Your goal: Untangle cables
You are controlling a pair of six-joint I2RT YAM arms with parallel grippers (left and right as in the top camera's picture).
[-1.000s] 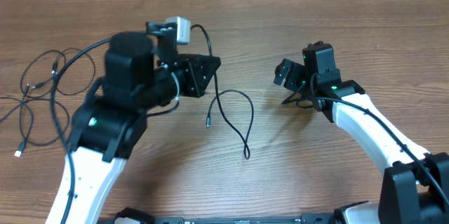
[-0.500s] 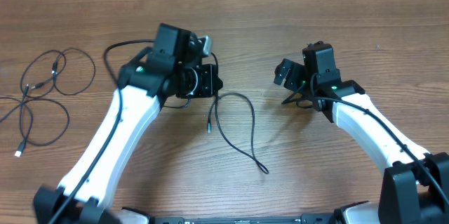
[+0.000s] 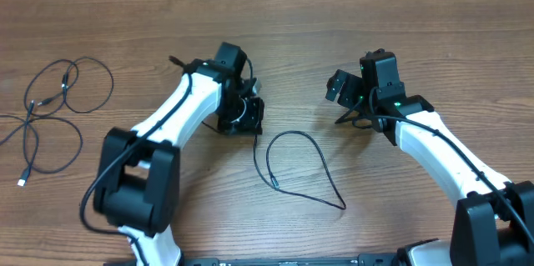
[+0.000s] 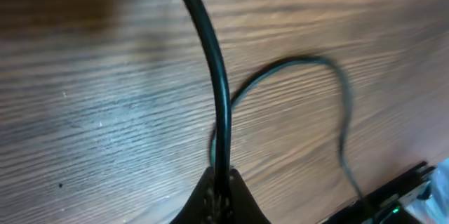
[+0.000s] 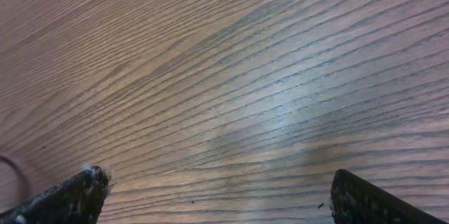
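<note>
One cable [image 3: 292, 133] lies as an open loop in the middle of the worktop [image 3: 400, 16], pinched partway along in the fully closed left jaws. In the wrist view the cable [image 4: 221, 104] runs straight away from them. Its long axis slants from those jaws toward the near right. The right jaws, spread wide and empty, hover near, beyond the loop's right side, with nothing between. The remaining cables [image 3: 50, 103] lie looped together well apart at the left edge.
</note>
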